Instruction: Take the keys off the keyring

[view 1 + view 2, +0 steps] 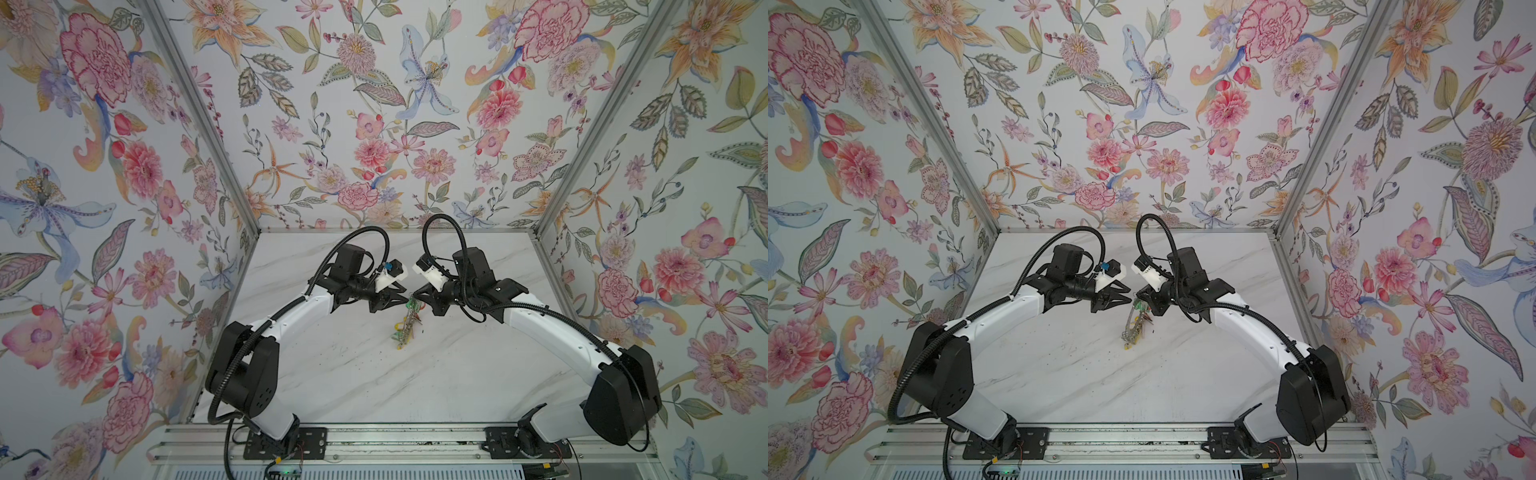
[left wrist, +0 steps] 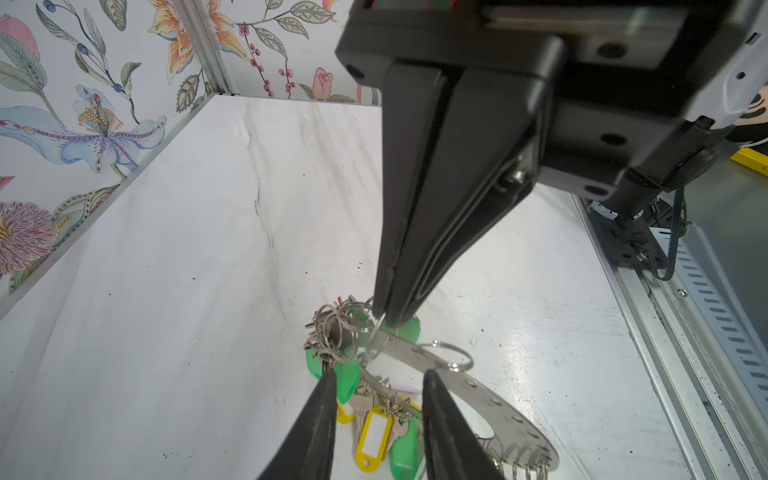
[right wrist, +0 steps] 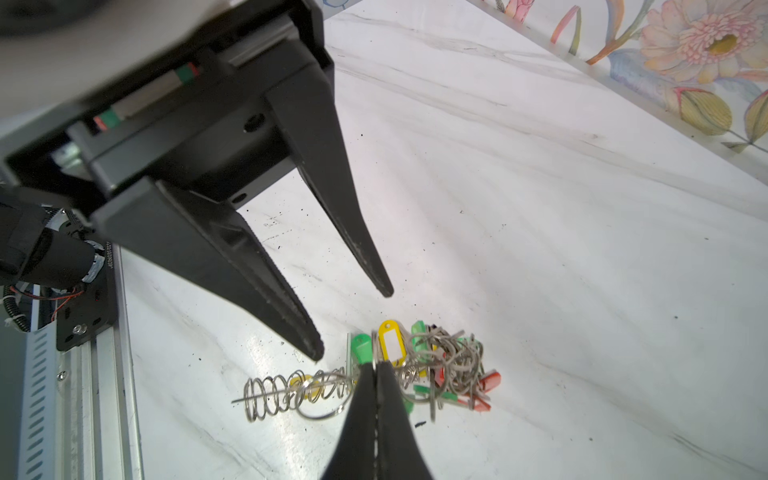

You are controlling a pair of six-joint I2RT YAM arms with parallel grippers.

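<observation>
Keyring (image 2: pixel 490 399) is being held via a split ring (image 2: pixel 374 340) by the shut right pincer (image 2: pixel 384 318). Keys (image 2: pixel 360 410) are just beyond the fingertips of the empty, part-open left pincer (image 2: pixel 380 372).

White marbled tabletop (image 1: pixel 353 382), floral-papered walls (image 1: pixel 374 104), aluminium rail (image 1: pixel 395 441) along the near edge.

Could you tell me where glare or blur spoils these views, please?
Left wrist view: glare on the marble table beside the keyring. Right wrist view: a similar bright patch, and the left gripper blurs toward its base. Both top views: even light, wide-angle stretch at the edges, the keys too small to resolve.
</observation>
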